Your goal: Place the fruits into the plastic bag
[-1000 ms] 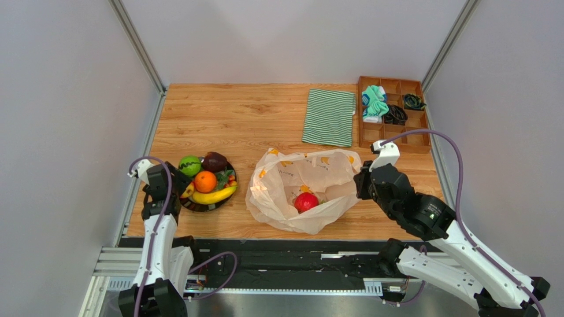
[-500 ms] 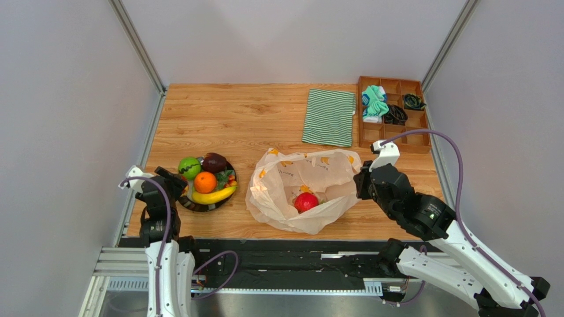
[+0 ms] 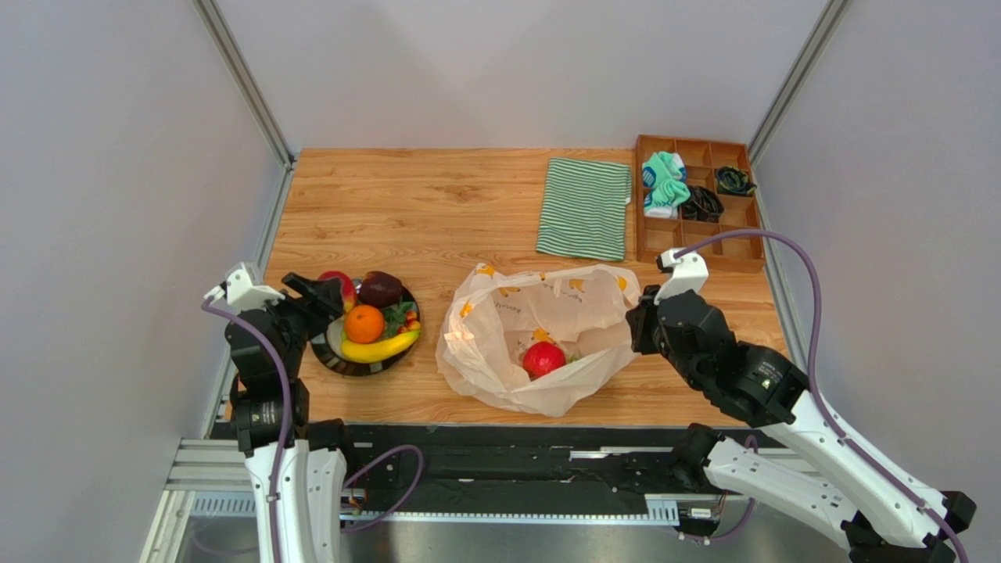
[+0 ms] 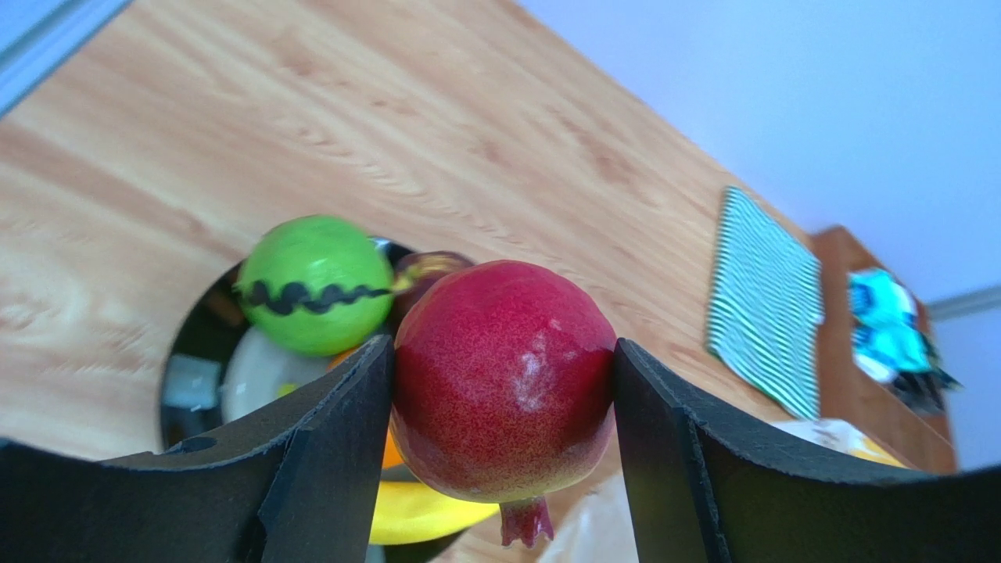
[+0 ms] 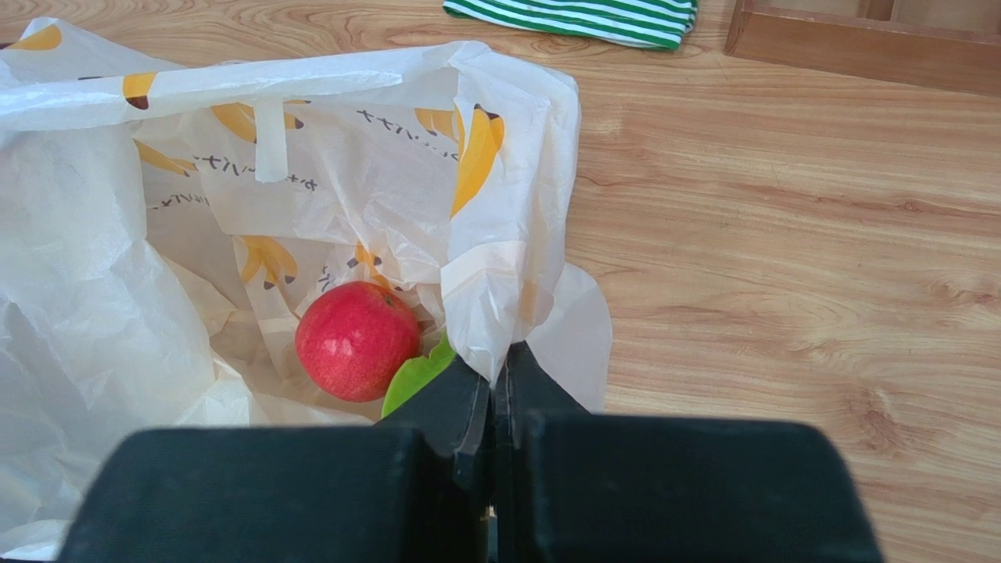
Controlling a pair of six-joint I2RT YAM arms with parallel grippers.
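Nearest, the left gripper (image 4: 502,355) stands wide and has a red fruit (image 4: 503,393) squeezed between its two fingers, lifted above the bowl (image 3: 333,361) at the left of the table. The right gripper (image 5: 494,381) is fully closed, pinching the bag's (image 5: 141,270) near right edge and holding the mouth up and open.

Inside the bag lie an apple (image 5: 356,340) and, just beside it, a green piece (image 5: 411,381) (mostly hidden behind the pinched fold). So I judge two fruits are in and a third is on its way.

Left in the bowl are an orange (image 3: 364,321), a banana (image 3: 378,347), a dark fruit (image 3: 380,287), small red fruits with green leaves and a green fruit (image 4: 315,285) with a wavy black band. The task looks somewhat under half done: the held fruit has to cross to the bag's mouth, then at least five more trips.

Farthest back, a striped cloth (image 3: 584,209) and a wooden tray (image 3: 738,214) of odds and ends take no part.
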